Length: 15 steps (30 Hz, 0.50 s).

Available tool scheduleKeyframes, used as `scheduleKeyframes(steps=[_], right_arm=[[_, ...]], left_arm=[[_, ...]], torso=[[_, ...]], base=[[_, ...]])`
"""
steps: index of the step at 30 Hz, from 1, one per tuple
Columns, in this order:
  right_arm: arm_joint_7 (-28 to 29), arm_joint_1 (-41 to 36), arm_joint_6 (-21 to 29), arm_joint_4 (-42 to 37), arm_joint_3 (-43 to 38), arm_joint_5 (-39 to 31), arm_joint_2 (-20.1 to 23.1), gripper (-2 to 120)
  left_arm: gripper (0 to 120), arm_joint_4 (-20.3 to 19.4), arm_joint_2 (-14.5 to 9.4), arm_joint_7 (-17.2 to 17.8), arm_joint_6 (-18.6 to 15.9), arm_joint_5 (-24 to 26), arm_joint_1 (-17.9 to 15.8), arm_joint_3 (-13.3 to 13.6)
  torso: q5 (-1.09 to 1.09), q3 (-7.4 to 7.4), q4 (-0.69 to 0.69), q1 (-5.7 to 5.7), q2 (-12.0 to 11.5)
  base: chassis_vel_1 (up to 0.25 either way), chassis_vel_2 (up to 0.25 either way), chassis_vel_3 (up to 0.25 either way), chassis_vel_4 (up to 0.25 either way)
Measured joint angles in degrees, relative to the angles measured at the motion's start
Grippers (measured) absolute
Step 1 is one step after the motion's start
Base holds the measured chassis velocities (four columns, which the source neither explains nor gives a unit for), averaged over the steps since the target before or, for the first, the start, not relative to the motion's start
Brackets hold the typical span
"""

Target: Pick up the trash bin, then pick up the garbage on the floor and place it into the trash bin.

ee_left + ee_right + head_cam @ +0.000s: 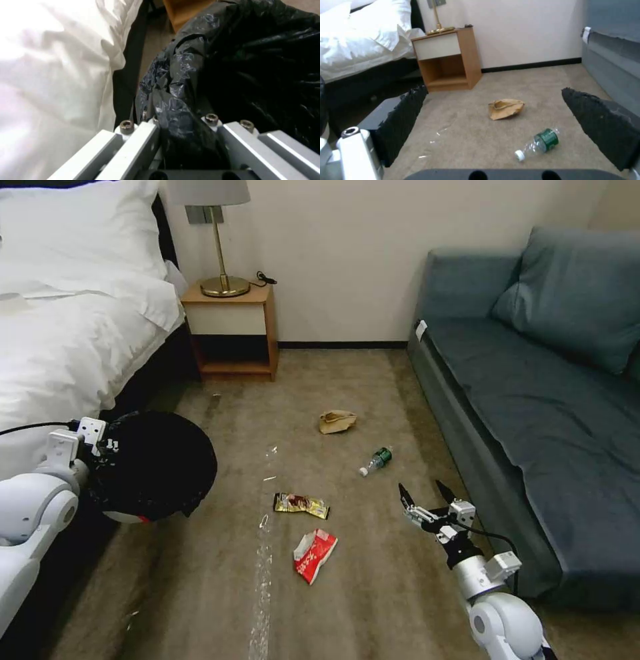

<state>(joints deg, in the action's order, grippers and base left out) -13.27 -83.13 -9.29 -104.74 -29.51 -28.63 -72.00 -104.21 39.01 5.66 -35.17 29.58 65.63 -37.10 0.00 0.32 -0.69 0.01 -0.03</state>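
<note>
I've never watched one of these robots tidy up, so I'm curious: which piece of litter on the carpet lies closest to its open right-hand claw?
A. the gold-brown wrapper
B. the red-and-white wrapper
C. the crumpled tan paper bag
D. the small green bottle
D. In the head view the green bottle lies just ahead of the open right gripper, and the right wrist view shows the bottle nearest between its fingers, with the paper bag farther off.

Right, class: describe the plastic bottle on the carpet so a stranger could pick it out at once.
Start at the blue-grey sofa on the robot's right and look at the carpet beside its front edge. There, just beyond the open right gripper, lies the bottle on its side. It alone is clear plastic, with a green label and white cap; its neighbours are wrappers and crumpled paper.
</note>
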Motion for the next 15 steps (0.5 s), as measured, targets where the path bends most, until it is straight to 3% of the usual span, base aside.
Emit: scheduleKeyframes(steps=[15], right_arm=[[0.3, 0.1, -0.1, 0.6, 0.7, 0.7, -0.4, 100]], left_arm=[[4, 0.1, -0.2, -0.8, 0.8, -0.1, 0.8, -1.0]], torso=[[0.0, 0.01, -0.01, 0.0, 0.0]], base=[[-0.116, 0.112, 0.107, -0.113]])
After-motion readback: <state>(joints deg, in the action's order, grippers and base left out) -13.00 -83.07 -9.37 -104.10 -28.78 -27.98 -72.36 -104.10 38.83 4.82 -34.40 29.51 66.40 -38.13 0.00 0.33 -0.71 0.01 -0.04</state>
